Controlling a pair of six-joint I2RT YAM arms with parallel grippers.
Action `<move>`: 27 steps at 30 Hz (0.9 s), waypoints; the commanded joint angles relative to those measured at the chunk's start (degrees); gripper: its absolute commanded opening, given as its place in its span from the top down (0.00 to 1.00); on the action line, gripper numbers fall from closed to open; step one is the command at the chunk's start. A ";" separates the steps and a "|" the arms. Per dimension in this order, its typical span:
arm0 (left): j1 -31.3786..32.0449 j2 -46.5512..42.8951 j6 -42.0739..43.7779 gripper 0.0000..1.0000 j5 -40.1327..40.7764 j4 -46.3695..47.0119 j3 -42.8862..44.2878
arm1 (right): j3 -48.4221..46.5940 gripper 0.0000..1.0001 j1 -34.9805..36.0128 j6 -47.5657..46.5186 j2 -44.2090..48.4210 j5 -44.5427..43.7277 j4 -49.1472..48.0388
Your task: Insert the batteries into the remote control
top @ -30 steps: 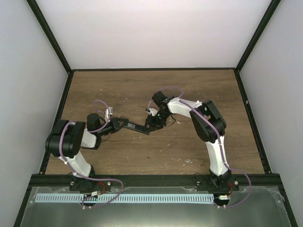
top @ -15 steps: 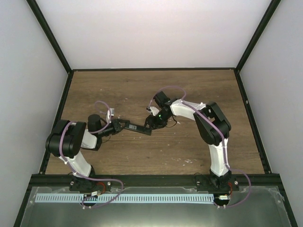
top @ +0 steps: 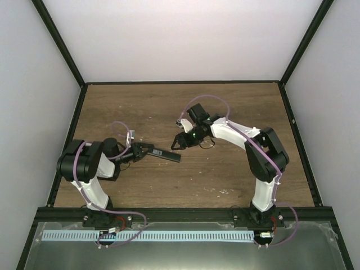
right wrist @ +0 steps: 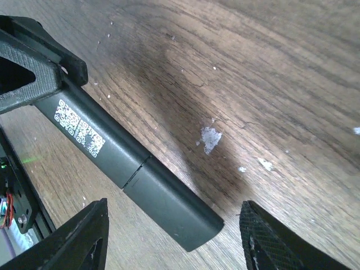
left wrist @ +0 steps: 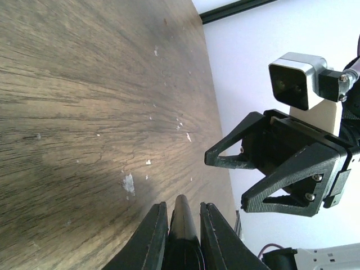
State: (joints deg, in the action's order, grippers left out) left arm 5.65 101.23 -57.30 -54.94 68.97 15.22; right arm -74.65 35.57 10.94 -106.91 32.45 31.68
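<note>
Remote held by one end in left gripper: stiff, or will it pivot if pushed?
Probably stiff: the remote control juts straight from the left gripper, no sag. Smooth casing, end-only grip: a push may pivot it.

The remote control [top: 165,154], clamped in the left tool [top: 147,151], projects rightward over the worktop [top: 140,107], barring passage there. The right tool [top: 180,143], jaws spread, stands just past its free end, not touching. Open worktop lies beyond both tools.
</note>
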 commanded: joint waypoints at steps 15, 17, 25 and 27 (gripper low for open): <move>2.57 -18.55 5.34 1.00 -7.55 -23.93 8.43 | -2.86 0.41 -2.17 -24.04 7.70 12.09 0.90; 2.61 -19.95 6.90 1.00 -9.00 -27.71 9.39 | -4.38 0.41 -2.17 -25.56 7.68 15.26 3.19; 2.85 -26.03 14.87 1.00 -13.61 -43.75 12.87 | -6.86 0.40 -2.17 -28.03 6.63 18.76 13.38; 2.85 -27.27 16.16 1.00 -14.40 -46.36 13.55 | -5.59 0.40 -2.22 -27.62 7.37 19.40 13.68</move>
State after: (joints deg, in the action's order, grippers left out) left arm 8.27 76.71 -46.15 -65.76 30.81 26.41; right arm -80.51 33.71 -15.31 -99.57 48.56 40.36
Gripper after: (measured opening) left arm 0.155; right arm 0.596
